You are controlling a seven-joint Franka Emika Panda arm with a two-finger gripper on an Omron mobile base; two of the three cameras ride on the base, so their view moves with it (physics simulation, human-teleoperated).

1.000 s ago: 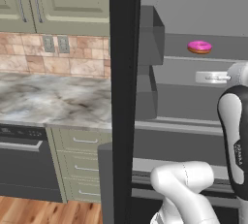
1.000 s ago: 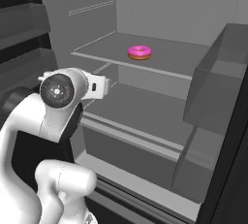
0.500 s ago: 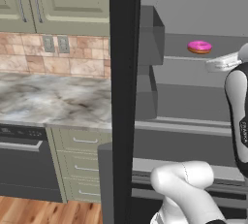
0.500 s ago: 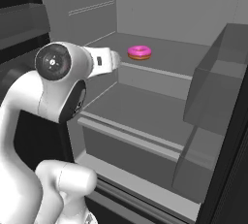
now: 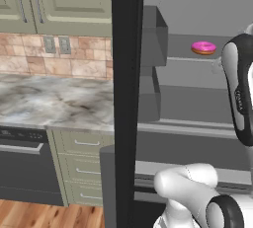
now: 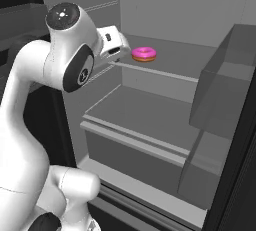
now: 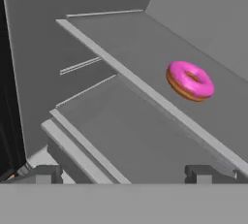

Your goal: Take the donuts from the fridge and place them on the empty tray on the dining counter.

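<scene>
Donut (image 7: pixel 190 80) — pink — lay ungrasped on the fridge (image 6: pixel 165 120) shelf, at two o'clock of the gripper (image 7: pixel 123 172), whose jaws stood wide and empty; nothing delivered — the donut remained to move.

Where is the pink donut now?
The pink donut lies flat on a grey shelf inside the open fridge, near the shelf's front edge, just beyond the gripper.
</scene>
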